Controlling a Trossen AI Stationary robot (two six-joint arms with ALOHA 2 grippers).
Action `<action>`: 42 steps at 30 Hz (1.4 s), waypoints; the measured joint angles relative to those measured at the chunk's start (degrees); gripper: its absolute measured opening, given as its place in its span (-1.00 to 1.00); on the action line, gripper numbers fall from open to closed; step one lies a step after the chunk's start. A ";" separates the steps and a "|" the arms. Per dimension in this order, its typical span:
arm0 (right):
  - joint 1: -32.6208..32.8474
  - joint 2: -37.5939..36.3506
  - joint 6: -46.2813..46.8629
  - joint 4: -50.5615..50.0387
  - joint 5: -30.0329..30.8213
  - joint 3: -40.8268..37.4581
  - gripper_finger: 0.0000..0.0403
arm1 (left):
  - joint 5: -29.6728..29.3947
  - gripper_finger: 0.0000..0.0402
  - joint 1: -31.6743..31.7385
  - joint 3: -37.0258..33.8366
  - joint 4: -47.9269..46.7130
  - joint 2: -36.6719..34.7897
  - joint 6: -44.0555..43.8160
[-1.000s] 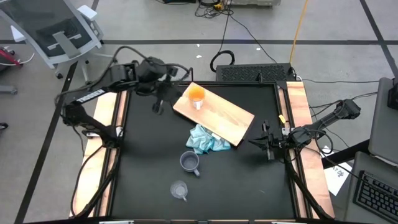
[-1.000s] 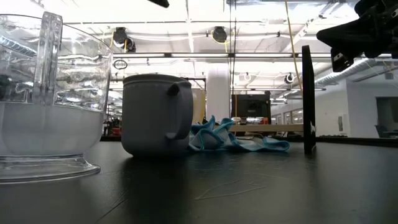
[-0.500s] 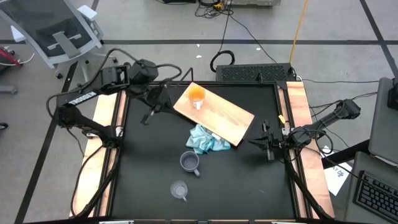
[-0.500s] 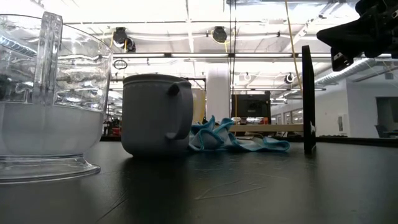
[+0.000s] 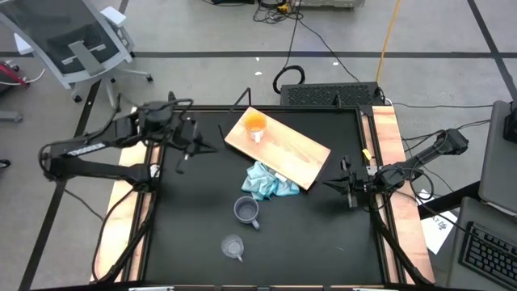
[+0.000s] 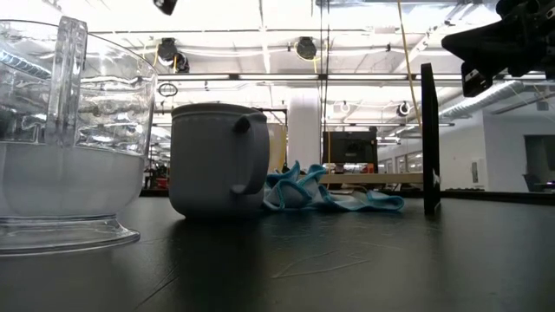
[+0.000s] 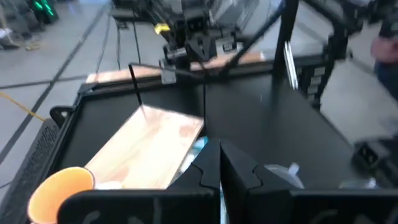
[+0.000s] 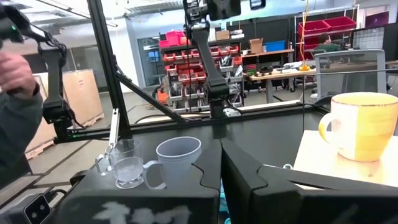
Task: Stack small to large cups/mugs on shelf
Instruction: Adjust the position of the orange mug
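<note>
orange mug on shelf; blue cloth beside; both tools closed, empty.

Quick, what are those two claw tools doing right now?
Left tool: closed, holding nothing.
Right tool: closed, holding nothing.

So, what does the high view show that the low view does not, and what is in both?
Only the high view shows in full the orange mug standing on one end of the shelf, and the left end effector, shut and empty, over the table's left side. Only the low view shows the room's ceiling lights and a white column behind the table. Both show the grey-blue mug, the clear cup, the light blue cloth and the right end effector, shut at the table's right edge.
</note>
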 joint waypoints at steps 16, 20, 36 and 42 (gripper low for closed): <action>-0.02 0.77 -0.67 -4.87 -0.04 5.67 -1.00 | -3.50 -0.99 -1.06 -27.09 18.47 -17.01 -6.31; -0.82 1.77 -1.03 -6.45 0.09 8.64 -1.00 | -3.50 -0.99 -1.06 -27.26 18.43 -17.03 -6.24; -14.76 11.57 1.85 -19.74 -5.42 25.70 -1.00 | -3.17 -0.96 -1.09 -27.26 18.12 -16.90 -2.86; -22.78 20.01 2.57 -19.32 -14.59 30.11 -1.00 | -3.10 -0.99 -1.09 -27.26 18.11 -16.90 -2.83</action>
